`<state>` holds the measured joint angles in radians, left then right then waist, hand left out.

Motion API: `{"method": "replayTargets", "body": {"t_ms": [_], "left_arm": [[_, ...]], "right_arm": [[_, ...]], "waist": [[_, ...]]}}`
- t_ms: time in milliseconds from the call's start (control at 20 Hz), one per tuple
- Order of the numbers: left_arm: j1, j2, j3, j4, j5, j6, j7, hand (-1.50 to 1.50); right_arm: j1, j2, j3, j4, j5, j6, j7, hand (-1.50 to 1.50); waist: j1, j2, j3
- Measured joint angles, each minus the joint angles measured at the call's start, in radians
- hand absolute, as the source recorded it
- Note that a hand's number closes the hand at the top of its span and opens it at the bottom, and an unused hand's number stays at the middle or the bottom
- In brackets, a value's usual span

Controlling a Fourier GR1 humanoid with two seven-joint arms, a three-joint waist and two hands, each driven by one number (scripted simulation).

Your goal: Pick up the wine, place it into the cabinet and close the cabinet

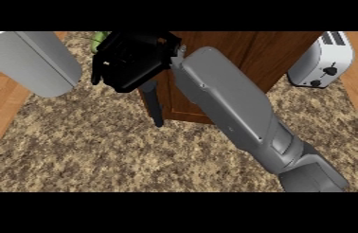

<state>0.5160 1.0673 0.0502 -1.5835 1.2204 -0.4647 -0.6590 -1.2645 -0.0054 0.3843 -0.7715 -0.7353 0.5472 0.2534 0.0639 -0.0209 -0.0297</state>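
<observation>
A sliver of green [96, 41], not the wine bottle, showed at the upper left, almost wholly hidden behind the right hand [133, 61]. It lay just past the hand's upper left edge, touching or nearly touching it; whether it stood upright or tilted could not be told. The hand, black and seen from its back, was turned toward that green sliver with its fingers bent around to the far side, but whether they actually held the bottle could not be seen. The wine bottle's dark neck hung straight down in front of the wooden cabinet [237, 52]. The cabinet's brown front filled the top centre behind the hand; nothing inside it was visible. The right forearm [237, 109] ran diagonally from the lower right. A white toaster [320, 61] stood to the right on the speckled counter [105, 151]. A light grey appliance stood in the upper left corner; the left arm was out of sight.
</observation>
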Motion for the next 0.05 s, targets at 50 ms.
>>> {"method": "replayTargets", "body": {"t_ms": [50], "left_arm": [[-0.004, -0.003, -0.001, -0.004, -0.003, 0.003, 0.002, -1.50]], "right_arm": [[0.000, 0.003, 0.000, -0.001, 0.005, -0.007, -0.008, 1.50]], "waist": [[-0.003, 0.000, 0.000]]}}
